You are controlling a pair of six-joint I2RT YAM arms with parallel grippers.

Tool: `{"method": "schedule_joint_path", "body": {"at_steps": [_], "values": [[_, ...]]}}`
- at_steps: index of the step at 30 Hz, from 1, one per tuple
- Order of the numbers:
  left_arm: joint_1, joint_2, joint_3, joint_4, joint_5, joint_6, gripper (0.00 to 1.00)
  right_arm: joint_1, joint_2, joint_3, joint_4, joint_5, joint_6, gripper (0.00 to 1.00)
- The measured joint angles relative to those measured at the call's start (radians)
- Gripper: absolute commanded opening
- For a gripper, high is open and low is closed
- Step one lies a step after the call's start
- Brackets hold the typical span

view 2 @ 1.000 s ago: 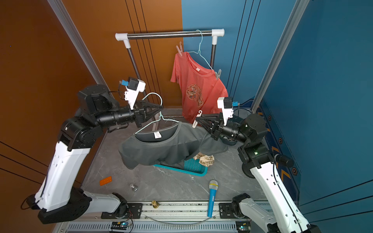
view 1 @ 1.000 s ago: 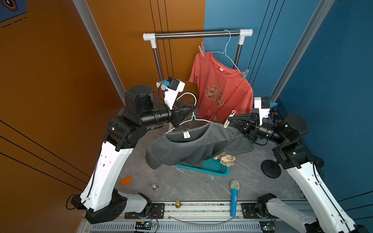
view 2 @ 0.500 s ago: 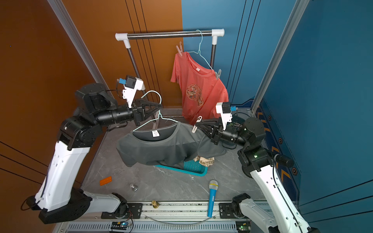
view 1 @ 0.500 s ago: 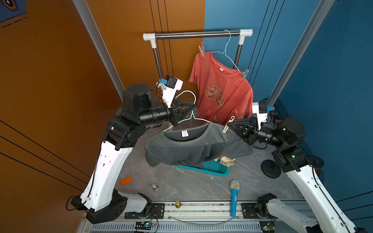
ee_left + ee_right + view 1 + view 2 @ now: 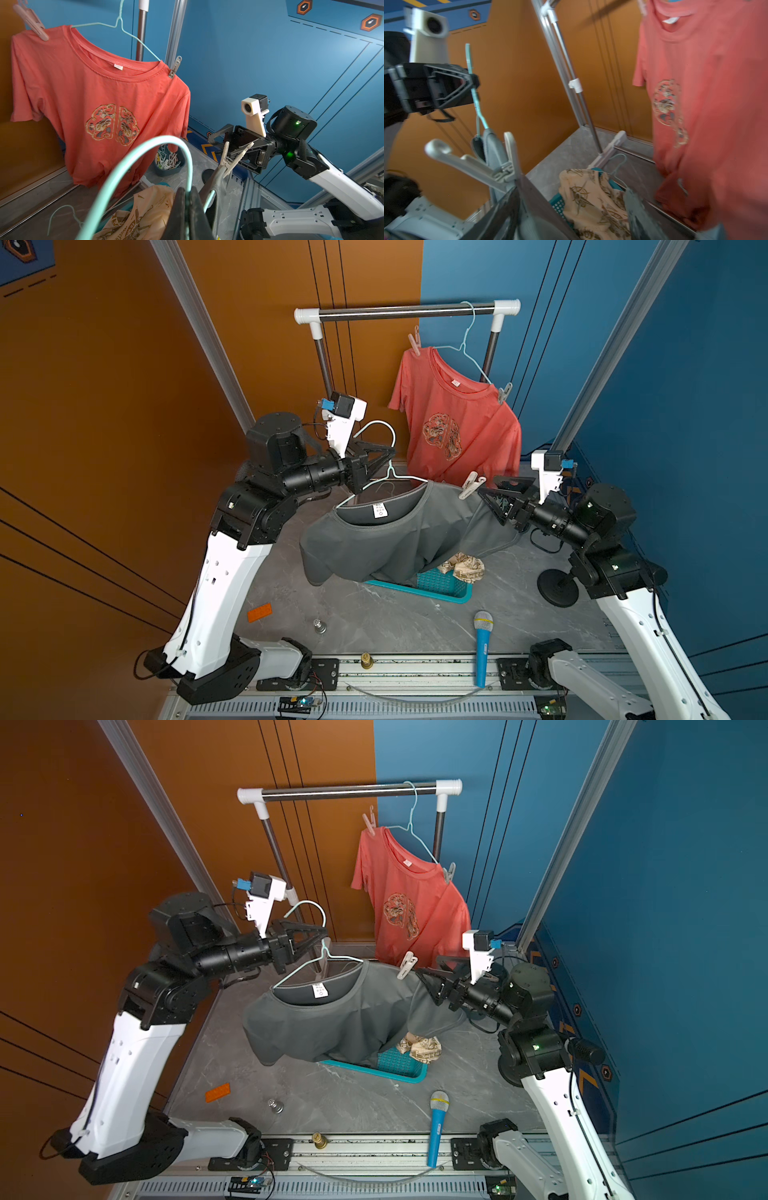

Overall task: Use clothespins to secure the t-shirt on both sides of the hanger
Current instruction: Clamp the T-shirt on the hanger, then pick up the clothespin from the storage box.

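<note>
clothespin (image 5: 471, 485) on t-shirt (image 5: 399, 543), just beside right gripper (image 5: 486, 484)

Scene evenly lit from above, soft shadows cast on the grey surface (image 5: 374, 622), wide-angle stretch seen at wrist-view edges, right wrist view smeared by motion blur (red shirt (image 5: 706, 83) most), near hanger hook (image 5: 162, 138) rendered unfocused.

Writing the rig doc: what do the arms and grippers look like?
Matching pair: left arm and right arm have white shells, black joints and black cables. The left gripper and right gripper are black triangular open frames. Each wrist carries a white camera mount with a blue plug.
</note>
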Motion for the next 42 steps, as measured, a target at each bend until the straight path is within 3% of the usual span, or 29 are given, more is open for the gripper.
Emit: {"method": "schedule_joint_path", "body": {"at_steps": [4, 9, 13, 16, 22, 31, 42], "values": [[-0.036, -0.039, -0.052, 0.007, -0.186, 0.042, 0.02, -0.007, -0.007, 0.0, -0.14, 0.261, -0.021, 0.73], [-0.135, -0.08, -0.091, 0.018, -0.41, 0.117, 0.03, -0.042, -0.007, -0.011, -0.291, 0.588, -0.022, 0.56], [-0.169, -0.112, -0.157, 0.044, -0.495, 0.152, 0.03, -0.082, 0.007, -0.064, -0.346, 0.728, 0.001, 0.19], [-0.175, -0.121, -0.207, 0.06, -0.52, 0.167, 0.04, -0.135, 0.068, -0.092, -0.373, 0.761, 0.024, 0.07], [-0.179, -0.12, -0.254, 0.07, -0.524, 0.174, 0.04, -0.229, 0.364, -0.038, -0.394, 0.734, 0.056, 0.07], [-0.179, -0.14, -0.305, 0.097, -0.529, 0.175, 0.05, -0.238, 0.895, 0.259, -0.391, 0.607, 0.073, 0.22], [-0.179, -0.12, -0.318, 0.109, -0.552, 0.19, 0.06, -0.242, 1.249, 0.556, -0.393, 0.525, 0.074, 0.3]]}}
